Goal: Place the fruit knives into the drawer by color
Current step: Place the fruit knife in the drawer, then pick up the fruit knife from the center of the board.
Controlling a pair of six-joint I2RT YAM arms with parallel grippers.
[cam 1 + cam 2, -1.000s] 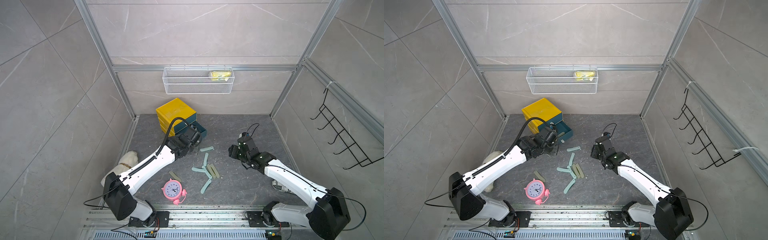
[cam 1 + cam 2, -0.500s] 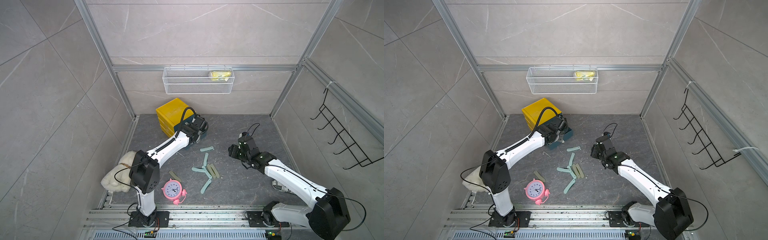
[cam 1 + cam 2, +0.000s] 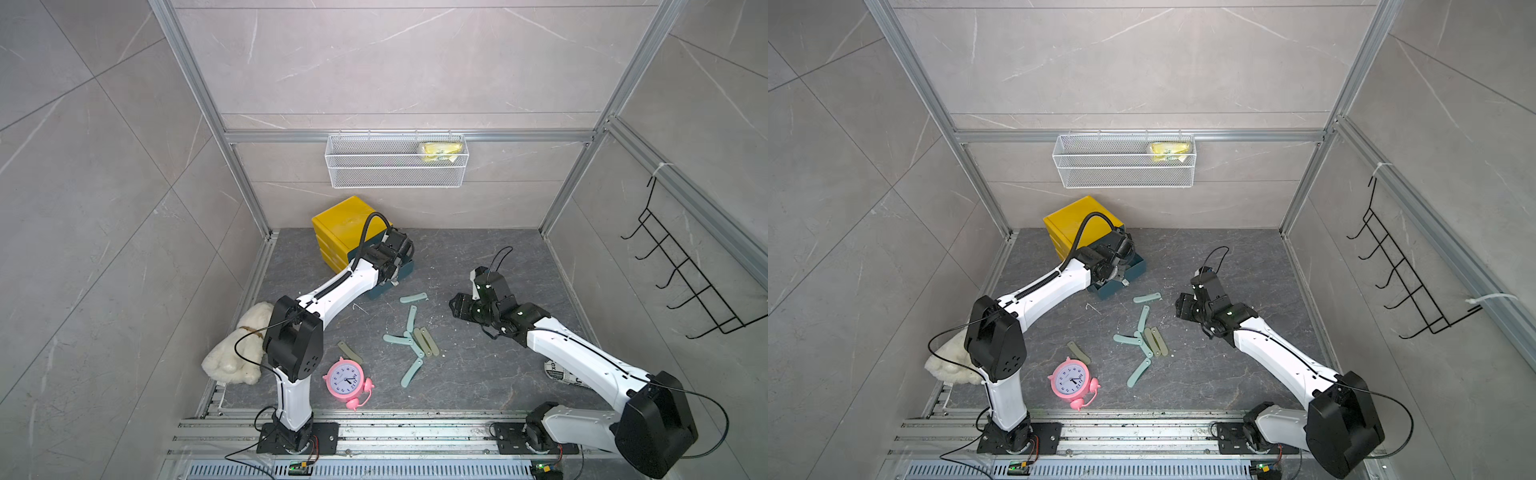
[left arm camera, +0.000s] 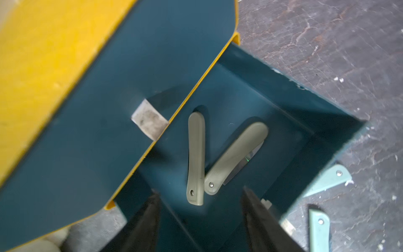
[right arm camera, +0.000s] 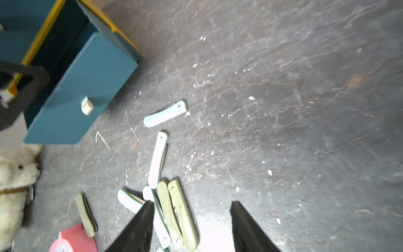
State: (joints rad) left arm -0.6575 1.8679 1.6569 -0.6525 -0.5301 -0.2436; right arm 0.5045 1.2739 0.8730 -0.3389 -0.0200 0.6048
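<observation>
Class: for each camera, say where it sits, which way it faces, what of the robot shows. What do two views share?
Top views: high in front, looking down toward the back wall; the whole left arm and right arm show.
Left wrist: on the left arm, looking into the open drawer; left tool shows, open.
Right wrist: on the right arm, facing the scattered knives; right tool shows, open.
Shared: both wrist views show the drawer and a pale-blue knife.
</observation>
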